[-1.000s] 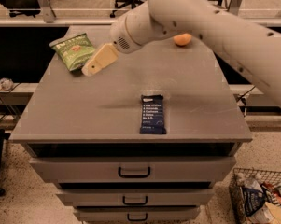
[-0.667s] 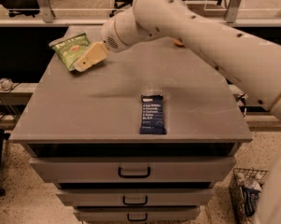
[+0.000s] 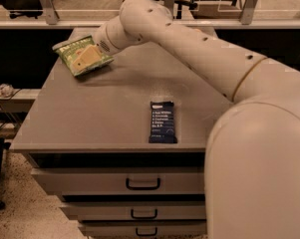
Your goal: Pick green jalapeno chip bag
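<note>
The green jalapeno chip bag [image 3: 75, 54] is a puffy crinkled green bag with a pale top band. It lies at the far left corner of the grey cabinet top [image 3: 104, 108]. My gripper [image 3: 85, 59] reaches in from the right and hangs directly over the middle of the bag, covering its centre. My white arm [image 3: 199, 49] stretches across the cabinet from the lower right.
A flat dark-blue bar wrapper [image 3: 162, 122] lies near the front edge of the cabinet top. Drawers with black handles [image 3: 142, 184] run down the cabinet front. A railing and chairs stand behind the cabinet. Cables lie on the floor at the left.
My gripper has moved left and away from me, from beside the bag's right edge to right over the bag. The arm now fills more of the right side.
</note>
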`<act>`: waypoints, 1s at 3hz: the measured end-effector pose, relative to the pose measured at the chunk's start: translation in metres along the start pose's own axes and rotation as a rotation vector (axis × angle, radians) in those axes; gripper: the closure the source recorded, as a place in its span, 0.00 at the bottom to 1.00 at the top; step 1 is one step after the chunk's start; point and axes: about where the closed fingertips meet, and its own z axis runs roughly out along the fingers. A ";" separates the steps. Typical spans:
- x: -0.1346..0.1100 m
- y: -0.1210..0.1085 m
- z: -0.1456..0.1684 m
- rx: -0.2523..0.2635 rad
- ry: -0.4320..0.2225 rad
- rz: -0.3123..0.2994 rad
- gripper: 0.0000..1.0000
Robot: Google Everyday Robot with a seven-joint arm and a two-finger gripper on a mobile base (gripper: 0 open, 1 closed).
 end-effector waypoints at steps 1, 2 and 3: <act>0.007 -0.008 0.026 -0.011 0.019 0.028 0.00; 0.015 -0.006 0.042 -0.055 0.040 0.052 0.16; 0.021 -0.005 0.044 -0.082 0.054 0.072 0.39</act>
